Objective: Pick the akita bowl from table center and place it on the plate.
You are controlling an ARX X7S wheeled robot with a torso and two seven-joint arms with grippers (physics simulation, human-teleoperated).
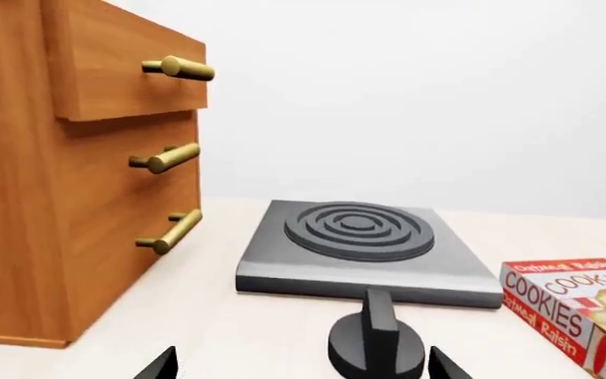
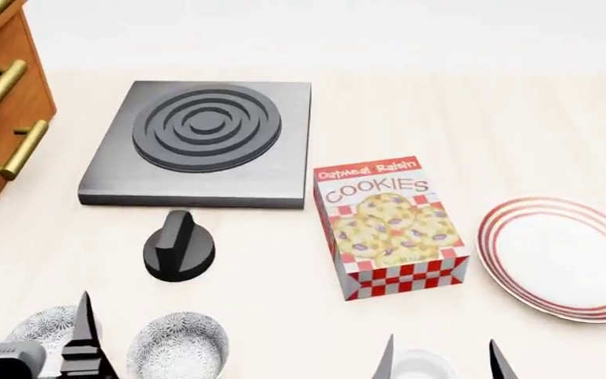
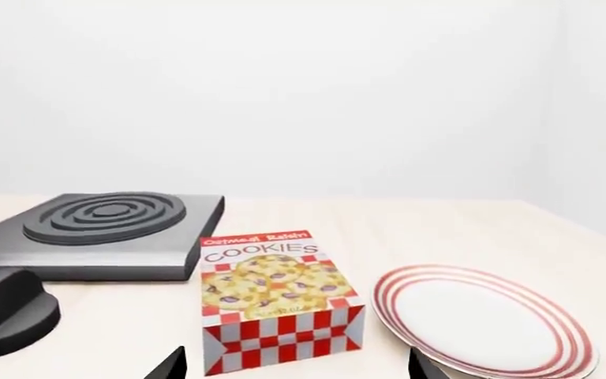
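Both pairs of jaws are seen spread apart and empty: the left gripper (image 2: 31, 325) at about 7 o'clock of the head view, the right gripper (image 2: 442, 359) at about 5 o'clock. Two speckled bowls are found near the left one; the akita bowl (image 2: 177, 344) nearer the table center is taken as the target, and the other bowl (image 2: 42, 325) lies between the left fingertips. A white cup (image 2: 421, 366) sits between the right fingertips. The plate (image 2: 564, 257) is bare at 3 o'clock, beyond the cookie box (image 2: 390, 224). Nothing is lifted yet; grasping, carrying and placing are judged to remain.
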